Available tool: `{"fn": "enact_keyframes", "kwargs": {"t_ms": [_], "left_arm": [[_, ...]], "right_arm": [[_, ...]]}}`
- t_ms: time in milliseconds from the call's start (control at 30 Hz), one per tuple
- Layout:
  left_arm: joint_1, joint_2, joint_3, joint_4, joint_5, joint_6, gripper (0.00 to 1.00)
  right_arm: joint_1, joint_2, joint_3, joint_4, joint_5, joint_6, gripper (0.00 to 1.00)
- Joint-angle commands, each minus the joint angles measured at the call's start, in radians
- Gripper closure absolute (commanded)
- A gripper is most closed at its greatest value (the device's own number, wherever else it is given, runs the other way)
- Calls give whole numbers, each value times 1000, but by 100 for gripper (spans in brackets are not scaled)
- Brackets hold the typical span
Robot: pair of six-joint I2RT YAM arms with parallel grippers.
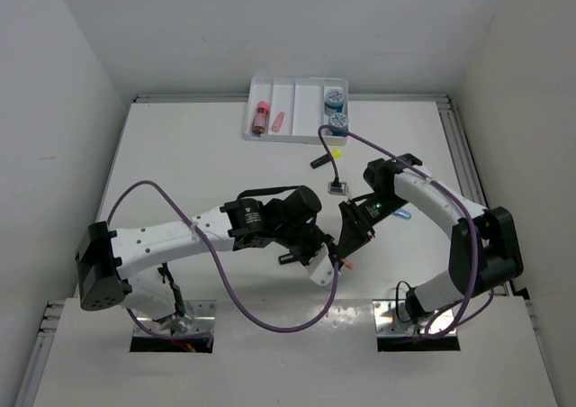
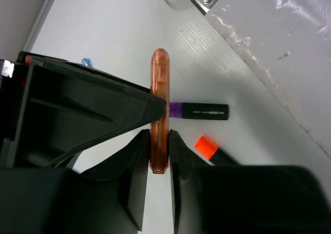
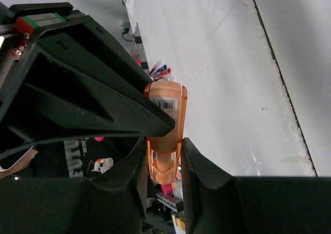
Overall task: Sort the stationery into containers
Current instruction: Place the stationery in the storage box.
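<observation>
A translucent peach eraser stick (image 2: 160,97) is held above the table between both grippers, which meet nose to nose. My left gripper (image 2: 159,143) is shut on one end; my right gripper (image 3: 164,156) is shut on the stick (image 3: 168,115) too. In the top view they meet at mid-table, the left gripper (image 1: 317,261) beside the right gripper (image 1: 346,243). Below lie a purple-ended highlighter (image 2: 204,111) and an orange-ended highlighter (image 2: 207,147). A yellow-ended highlighter (image 1: 326,159) lies farther back. The white tray (image 1: 294,138) holds pink sticks (image 1: 262,115) and two blue round pieces (image 1: 337,108).
A small square item (image 1: 337,189) lies just behind the grippers. A small blue piece (image 1: 402,216) lies by the right arm and also shows in the left wrist view (image 2: 86,62). A purple cable (image 1: 270,321) loops over the near table. Walls enclose the table on three sides.
</observation>
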State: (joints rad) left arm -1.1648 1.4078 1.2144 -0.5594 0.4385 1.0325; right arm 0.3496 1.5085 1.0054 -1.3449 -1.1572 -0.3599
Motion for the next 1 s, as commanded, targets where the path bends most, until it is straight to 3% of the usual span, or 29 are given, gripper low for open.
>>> {"fn": "enact_keyframes", "kwargs": {"t_ms": [0,67,133,200,300,333,400,433,500,667,767,867,967], "left_arm": [[-9,-9,2,18,16,-28,79],[5,-9,-3,42,0,-92,93],[45,-10,-6,39,8,-153,100],[109,-23,-21,39,38,-217,100],[193,-49,-71,59,71,-317,100],[212,-53,-85,88,75,-348,100],[285,-43,-101,142,94,-458,100],[312,-30,-90,159,94,-504,100],[414,38,-53,212,94,-639,100],[647,324,287,265,-62,-999,100],[701,503,558,242,-286,-1185,100],[731,646,750,228,-415,-1265,100],[751,759,873,269,-434,-1286,100]], "right_arm": [[8,2,55,-39,-35,-28,98],[8,4,65,-37,-29,-14,72],[-9,5,87,-30,-4,9,49],[-41,10,116,-28,10,13,43],[-173,27,217,33,22,71,41],[-267,32,254,80,27,119,39],[-345,38,278,264,40,296,37],[-448,41,285,339,53,443,37],[-506,47,297,489,126,516,37],[-577,0,256,621,332,549,39],[-583,-63,170,679,372,544,40],[-574,-117,99,720,422,533,40],[-560,-166,33,751,482,515,41]]}}
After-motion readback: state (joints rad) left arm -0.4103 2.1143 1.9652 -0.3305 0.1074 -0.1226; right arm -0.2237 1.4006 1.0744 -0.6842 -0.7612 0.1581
